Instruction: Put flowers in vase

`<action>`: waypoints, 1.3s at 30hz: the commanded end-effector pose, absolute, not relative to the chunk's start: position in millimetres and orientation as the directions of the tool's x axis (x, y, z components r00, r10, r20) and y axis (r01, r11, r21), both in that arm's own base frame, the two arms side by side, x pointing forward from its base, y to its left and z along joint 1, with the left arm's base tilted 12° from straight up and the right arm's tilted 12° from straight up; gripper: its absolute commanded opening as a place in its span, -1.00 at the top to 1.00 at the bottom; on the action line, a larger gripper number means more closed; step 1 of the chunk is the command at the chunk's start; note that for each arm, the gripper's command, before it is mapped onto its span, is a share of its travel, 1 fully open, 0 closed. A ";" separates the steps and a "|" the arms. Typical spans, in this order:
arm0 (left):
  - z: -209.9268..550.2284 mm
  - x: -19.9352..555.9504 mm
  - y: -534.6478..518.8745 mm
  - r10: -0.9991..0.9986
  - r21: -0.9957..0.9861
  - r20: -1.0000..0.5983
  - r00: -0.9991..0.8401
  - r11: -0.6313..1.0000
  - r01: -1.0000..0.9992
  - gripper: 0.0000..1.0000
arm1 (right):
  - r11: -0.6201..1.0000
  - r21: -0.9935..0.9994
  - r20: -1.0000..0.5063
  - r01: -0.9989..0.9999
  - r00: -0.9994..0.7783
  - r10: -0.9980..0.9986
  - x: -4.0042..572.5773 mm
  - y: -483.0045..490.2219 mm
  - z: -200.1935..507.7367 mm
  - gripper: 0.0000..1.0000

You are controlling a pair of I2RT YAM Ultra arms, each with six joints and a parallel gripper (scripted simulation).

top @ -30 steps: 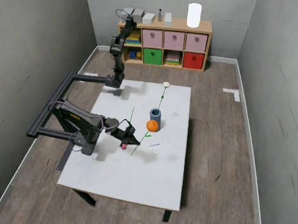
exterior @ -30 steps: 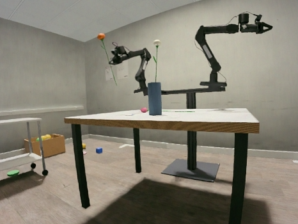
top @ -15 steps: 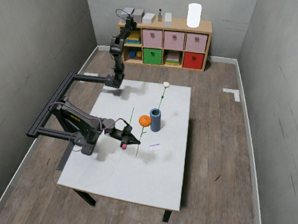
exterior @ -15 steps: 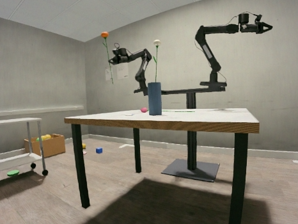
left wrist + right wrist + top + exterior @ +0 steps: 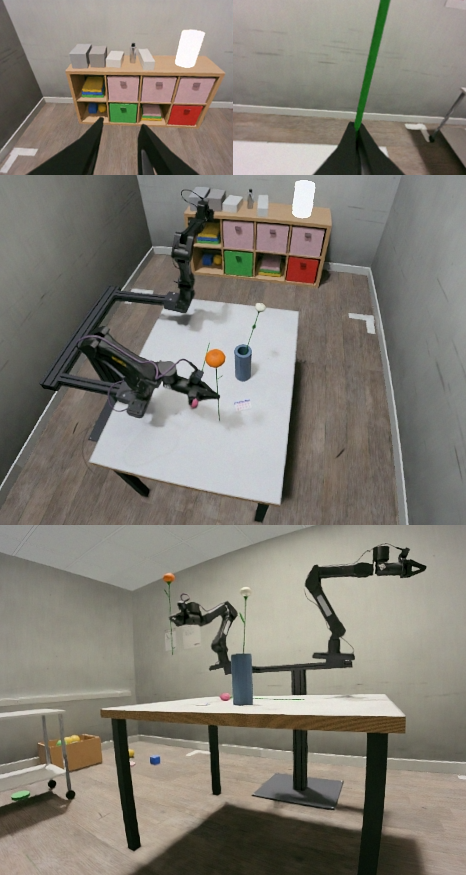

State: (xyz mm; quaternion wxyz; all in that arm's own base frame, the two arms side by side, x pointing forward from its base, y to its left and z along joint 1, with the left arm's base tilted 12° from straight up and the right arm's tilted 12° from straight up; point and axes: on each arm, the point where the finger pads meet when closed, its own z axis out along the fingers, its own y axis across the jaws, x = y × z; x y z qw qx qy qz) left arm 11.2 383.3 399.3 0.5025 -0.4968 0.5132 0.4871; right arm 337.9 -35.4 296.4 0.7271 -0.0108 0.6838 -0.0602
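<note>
The blue vase [image 5: 243,369] [image 5: 242,681] stands upright on the table. A white flower [image 5: 260,307] [image 5: 245,591] stands in it, head up, leaning slightly. My right gripper [image 5: 218,396] [image 5: 171,619] [image 5: 354,128] is shut on the green stem of the orange flower [image 5: 215,358] [image 5: 168,577], held high above the table beside the vase, nearly upright with its head up and stem end down. A pink flower [image 5: 194,403] [image 5: 225,697] lies on the table, its stem partly hidden by the right arm in the top view. My left gripper [image 5: 424,568] [image 5: 121,126] is partly open and empty, raised far from the flowers.
The white table [image 5: 200,455] [image 5: 320,707] carries a small printed card [image 5: 243,404] near the vase. The right arm reaches over the pink flower. A shelf unit [image 5: 280,217] [image 5: 164,71] stands beyond the table, on the left arm's side.
</note>
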 end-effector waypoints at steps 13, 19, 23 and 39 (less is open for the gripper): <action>397.8 9.5 385.1 -0.024 -0.005 -1.000 0.004 0.030 -1.000 0.40 | 0.993 -0.093 -0.983 0.067 0.150 -0.102 334.9 -35.0 304.0 1.00; 397.8 9.5 385.1 -0.024 -0.005 -1.000 0.004 0.030 -1.000 0.40 | 0.993 -0.095 -0.980 0.065 0.172 -0.105 334.3 -34.0 310.1 1.00; 397.8 9.5 385.1 -0.024 -0.005 -1.000 0.004 0.030 -1.000 0.40 | 0.993 -0.094 -0.982 0.069 0.158 -0.104 335.9 -36.1 303.4 1.00; 397.8 9.5 385.1 -0.024 -0.005 -1.000 0.004 0.030 -1.000 0.40 | 0.993 -0.111 -0.979 0.034 0.166 -0.115 325.1 -21.1 300.3 1.00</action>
